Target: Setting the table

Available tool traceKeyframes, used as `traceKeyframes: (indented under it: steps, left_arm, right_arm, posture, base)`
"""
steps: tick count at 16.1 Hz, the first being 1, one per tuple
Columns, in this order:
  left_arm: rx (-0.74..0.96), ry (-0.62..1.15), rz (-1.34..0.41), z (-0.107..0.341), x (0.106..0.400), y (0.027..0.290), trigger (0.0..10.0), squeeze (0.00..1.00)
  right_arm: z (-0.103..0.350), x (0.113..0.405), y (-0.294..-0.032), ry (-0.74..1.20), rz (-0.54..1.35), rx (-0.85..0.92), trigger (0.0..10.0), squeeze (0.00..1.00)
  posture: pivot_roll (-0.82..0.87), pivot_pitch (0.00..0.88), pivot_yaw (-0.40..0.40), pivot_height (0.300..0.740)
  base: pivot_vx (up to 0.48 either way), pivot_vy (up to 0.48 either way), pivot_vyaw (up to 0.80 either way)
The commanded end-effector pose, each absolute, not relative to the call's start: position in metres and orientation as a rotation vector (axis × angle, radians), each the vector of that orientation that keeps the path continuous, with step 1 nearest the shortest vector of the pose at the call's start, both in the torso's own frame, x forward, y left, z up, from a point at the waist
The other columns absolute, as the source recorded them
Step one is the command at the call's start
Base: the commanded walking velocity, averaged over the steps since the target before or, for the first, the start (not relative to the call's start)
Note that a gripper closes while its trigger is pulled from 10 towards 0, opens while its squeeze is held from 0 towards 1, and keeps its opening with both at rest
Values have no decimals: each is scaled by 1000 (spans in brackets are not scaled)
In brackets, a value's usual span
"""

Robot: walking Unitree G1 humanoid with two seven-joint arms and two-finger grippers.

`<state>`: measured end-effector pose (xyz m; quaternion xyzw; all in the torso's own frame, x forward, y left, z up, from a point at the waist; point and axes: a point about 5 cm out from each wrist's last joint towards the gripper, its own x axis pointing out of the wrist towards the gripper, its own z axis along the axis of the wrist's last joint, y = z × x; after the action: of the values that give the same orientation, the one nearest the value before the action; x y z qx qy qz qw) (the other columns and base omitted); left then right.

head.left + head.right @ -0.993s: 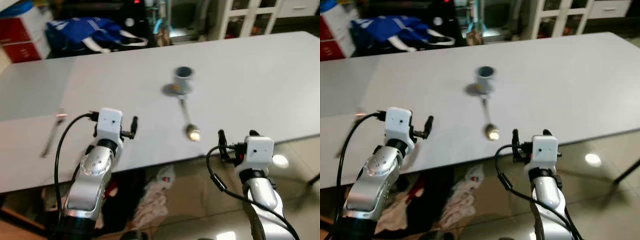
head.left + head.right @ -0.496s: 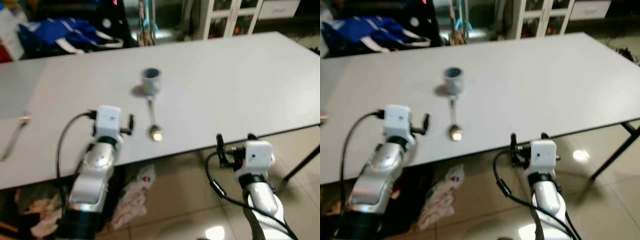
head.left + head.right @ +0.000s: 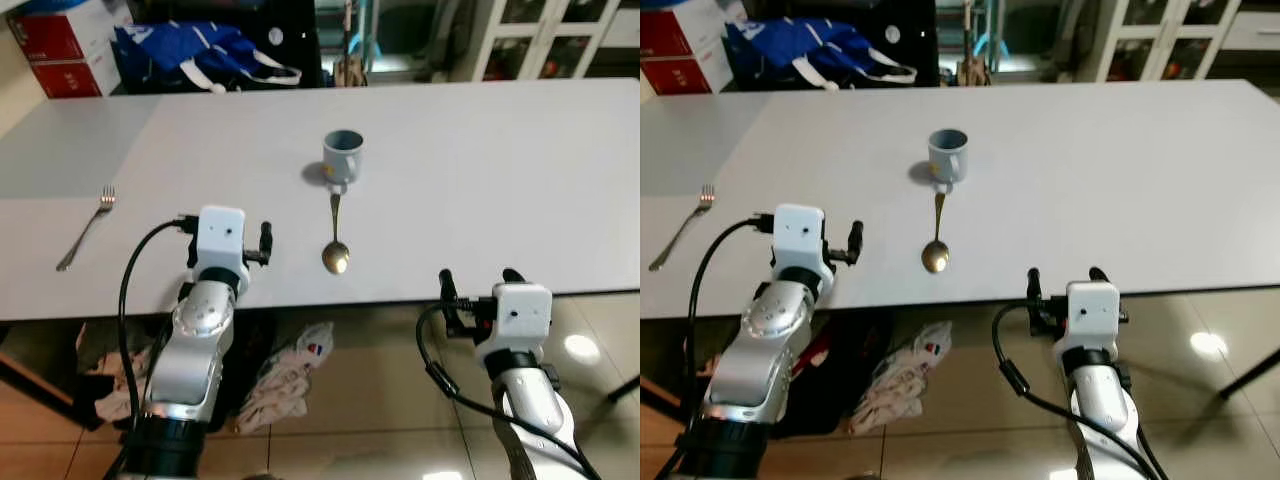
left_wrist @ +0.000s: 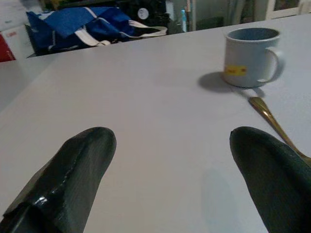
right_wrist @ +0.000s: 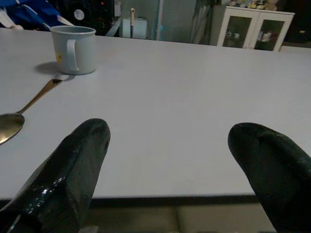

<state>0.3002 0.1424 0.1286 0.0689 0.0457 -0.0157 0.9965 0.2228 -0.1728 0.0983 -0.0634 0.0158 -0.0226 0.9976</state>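
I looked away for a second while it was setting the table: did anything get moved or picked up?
Nothing did. Only the head camera and both arms moved. The mug, spoon and fork lie where they did on the table. The left gripper and right gripper remain open and empty.

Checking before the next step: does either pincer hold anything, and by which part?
Nothing is held. The left pincer and right pincer are both open; the mug, spoon and fork lie untouched on the table.

Home dining area; long white table (image 3: 500,170); glass-door cabinet (image 3: 545,40); blue bag (image 3: 190,50); tiled floor (image 3: 380,420)
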Motion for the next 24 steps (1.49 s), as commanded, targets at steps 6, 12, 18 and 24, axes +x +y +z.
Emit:
traceKeyframes:
  steps: [6,12,18,24]
  left_arm:
    - [147,69,-27,132,302,140,10000,0]
    - [126,98,-20,128,303,139,10000,0]
    - [111,112,-20,124,303,136,10000,0]
    - [120,126,-10,124,310,139,10000,0]
  right_arm:
    - [101,222,-170,23,-18,-136,10000,0]
    - [99,225,-170,30,-18,-123,10000,0]
    - [100,226,-171,24,-3,-120,10000,0]
    - [99,230,-168,25,11,-118,10000,0]
  posture:
    - [-194,17,41,727]
    - [-190,13,41,727]
    - [-191,0,40,727]
    - [-185,0,41,727]
  base:
    - [0,0,235]
    - [0,225,0]
    - [0,477,267]
    - [0,480,132]
